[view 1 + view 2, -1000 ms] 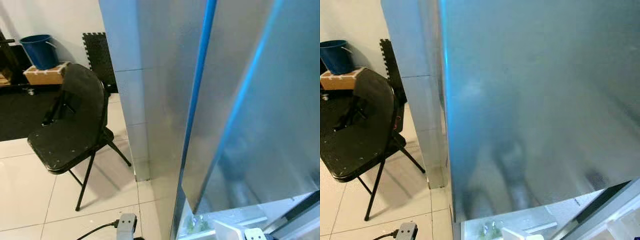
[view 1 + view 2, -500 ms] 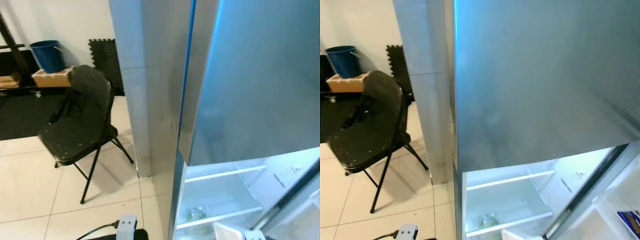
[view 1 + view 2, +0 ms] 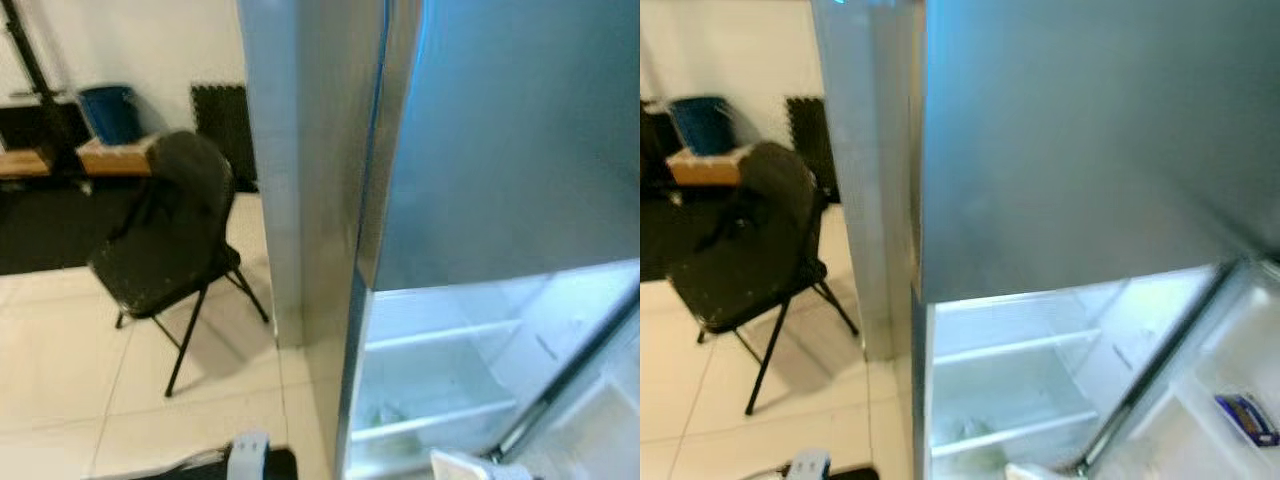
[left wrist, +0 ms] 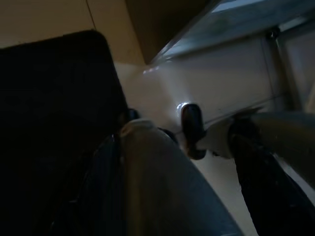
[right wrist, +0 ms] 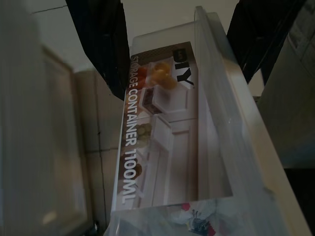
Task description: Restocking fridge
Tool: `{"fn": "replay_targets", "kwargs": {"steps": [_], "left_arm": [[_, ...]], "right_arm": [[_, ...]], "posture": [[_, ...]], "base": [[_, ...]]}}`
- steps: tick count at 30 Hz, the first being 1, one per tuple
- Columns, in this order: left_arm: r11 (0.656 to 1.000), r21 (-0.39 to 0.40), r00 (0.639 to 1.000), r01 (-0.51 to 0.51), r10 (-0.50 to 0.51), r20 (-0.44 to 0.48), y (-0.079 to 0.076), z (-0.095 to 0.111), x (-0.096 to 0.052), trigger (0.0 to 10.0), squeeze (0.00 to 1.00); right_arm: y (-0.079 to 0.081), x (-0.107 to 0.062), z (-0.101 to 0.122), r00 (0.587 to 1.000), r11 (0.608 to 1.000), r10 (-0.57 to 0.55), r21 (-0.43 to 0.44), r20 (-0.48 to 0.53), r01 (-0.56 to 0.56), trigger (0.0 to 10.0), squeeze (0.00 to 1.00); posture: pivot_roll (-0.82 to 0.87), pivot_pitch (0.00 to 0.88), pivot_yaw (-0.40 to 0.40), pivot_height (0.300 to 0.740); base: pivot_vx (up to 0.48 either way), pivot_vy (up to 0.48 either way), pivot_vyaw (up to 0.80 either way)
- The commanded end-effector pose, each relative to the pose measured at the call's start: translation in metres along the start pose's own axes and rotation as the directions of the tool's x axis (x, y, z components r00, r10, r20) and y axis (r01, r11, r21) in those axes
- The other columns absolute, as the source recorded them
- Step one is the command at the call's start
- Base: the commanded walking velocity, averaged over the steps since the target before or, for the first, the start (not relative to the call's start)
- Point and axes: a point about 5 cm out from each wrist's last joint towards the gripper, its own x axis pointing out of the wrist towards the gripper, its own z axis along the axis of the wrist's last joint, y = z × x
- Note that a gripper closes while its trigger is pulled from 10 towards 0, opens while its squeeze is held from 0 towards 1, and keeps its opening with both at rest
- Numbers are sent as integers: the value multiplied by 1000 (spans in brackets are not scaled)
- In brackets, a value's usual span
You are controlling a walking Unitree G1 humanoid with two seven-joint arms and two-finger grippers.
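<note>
Straight ahead stands the tall steel fridge [image 3: 500, 150], its upper door shut and the lower compartment [image 3: 1010, 390] open and lit, with white shelves [image 3: 1015, 348] inside and some small greenish things, too blurred to name, on the lower shelf. At the right, the lower door [image 3: 1240, 380] hangs open, and a small dark blue packet [image 3: 1245, 418] lies in its door bin. Left of the fridge, on the pale tiled floor [image 3: 60, 360], is a black folding chair [image 3: 165, 250]; behind it, against the wall, a blue bucket [image 3: 105, 110] sits on a wooden box [image 3: 110, 158], beside a dark foam mat [image 3: 222, 125]. Seen from the right wrist, the right tool [image 5: 177, 44] has its two black fingers [image 5: 101, 44] spread on either side of a clear plastic storage container [image 5: 167, 142] labelled "DIY STORAGE CONTAINER 1100ML", gripping it near the open fridge. As for the left tool [image 4: 147, 177], the wrist view is dark and I cannot tell its state.
</note>
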Motion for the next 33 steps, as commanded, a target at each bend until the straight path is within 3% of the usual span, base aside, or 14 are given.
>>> {"fn": "replay_targets", "kwargs": {"steps": [1, 16, 27, 33], "left_arm": [[1000, 7, 1000, -9, 9, -4, 3, -1, -1, 10000, 0], [1000, 16, 1000, -13, 13, -6, 4, 0, -1, 10000, 0], [1000, 17, 1000, -5, 6, -11, 3, -1, -1, 10000, 0], [1000, 15, 1000, -3, 3, -17, 3, -2, -1, 10000, 0]], "right_arm": [[-2, 1, 11, 999, 1000, -3, 5, 40, 3, 10000, 0], [-1, 1, 11, 999, 1000, 1, 5, 40, -1, 10000, 0], [0, 1, 11, 999, 1000, 2, 8, 41, -3, 10000, 0], [3, 2, 12, 999, 1000, 8, 8, 42, -8, 10000, 0]], "posture": [[-39, 0, -46, 740], [-39, 0, -45, 740], [-36, 0, -42, 740], [-35, 0, -41, 740]], "base": [[0, 0, 0], [0, 0, 0], [0, -464, 0], [0, 0, 0]]}}
